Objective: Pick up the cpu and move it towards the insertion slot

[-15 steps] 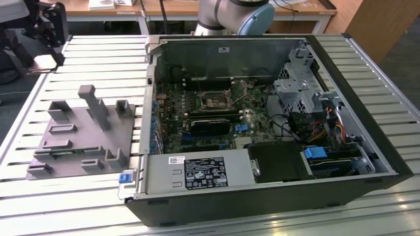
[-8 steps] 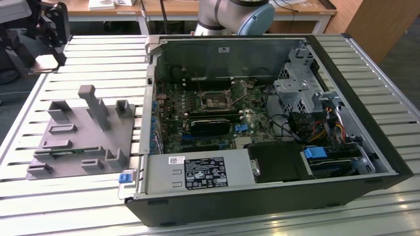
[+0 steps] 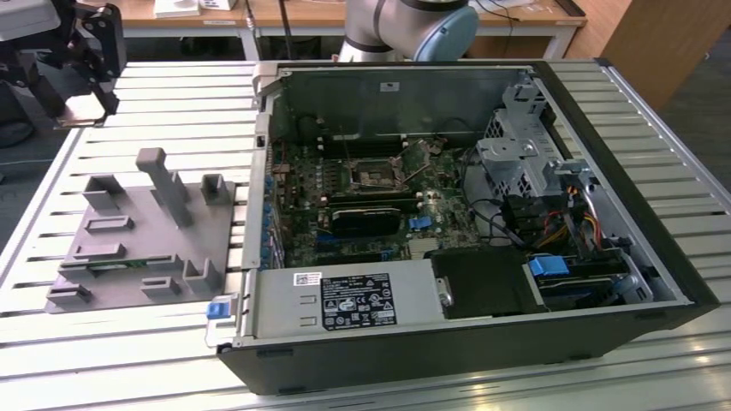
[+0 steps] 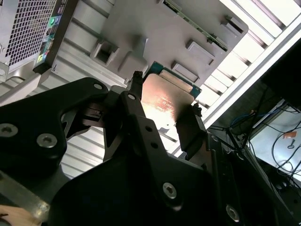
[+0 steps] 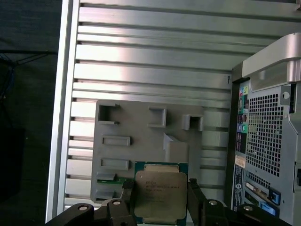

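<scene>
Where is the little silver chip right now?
The cpu is clamped in the gripper, with the grey fixture beyond it in both wrist views. It hangs at the exterior view's upper left, far from the insertion slot inside the open case.

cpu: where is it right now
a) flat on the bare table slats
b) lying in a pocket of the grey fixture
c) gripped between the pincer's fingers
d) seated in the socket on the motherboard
C: in the first wrist view the cpu is clamped between the two fingers of the pincer, and the grey fixture lies beyond it.
</scene>
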Robot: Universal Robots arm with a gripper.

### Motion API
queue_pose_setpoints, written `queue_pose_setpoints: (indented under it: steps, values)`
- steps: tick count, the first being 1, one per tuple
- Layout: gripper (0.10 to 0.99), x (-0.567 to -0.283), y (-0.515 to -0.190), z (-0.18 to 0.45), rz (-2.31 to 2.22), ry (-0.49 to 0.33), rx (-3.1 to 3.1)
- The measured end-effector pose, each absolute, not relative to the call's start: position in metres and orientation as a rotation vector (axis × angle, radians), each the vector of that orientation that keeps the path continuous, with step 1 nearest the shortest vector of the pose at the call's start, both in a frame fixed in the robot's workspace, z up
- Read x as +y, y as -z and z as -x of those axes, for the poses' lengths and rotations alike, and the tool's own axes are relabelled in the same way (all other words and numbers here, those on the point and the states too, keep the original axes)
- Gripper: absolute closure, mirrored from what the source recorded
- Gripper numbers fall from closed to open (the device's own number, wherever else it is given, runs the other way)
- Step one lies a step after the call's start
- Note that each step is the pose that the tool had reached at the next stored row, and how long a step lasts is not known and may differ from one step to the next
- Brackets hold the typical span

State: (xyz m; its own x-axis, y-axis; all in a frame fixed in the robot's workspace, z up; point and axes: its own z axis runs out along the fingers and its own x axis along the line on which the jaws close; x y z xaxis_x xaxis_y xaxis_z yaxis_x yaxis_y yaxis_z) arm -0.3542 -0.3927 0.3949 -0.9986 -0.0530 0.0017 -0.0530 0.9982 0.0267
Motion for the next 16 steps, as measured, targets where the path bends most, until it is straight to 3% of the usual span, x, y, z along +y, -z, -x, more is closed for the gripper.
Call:
queue_pose_setpoints:
  steps: [16]
  values:
    - [0.545, -0.3927, -0.3949, 0.3458, -0.083, 0.042, -3.137]
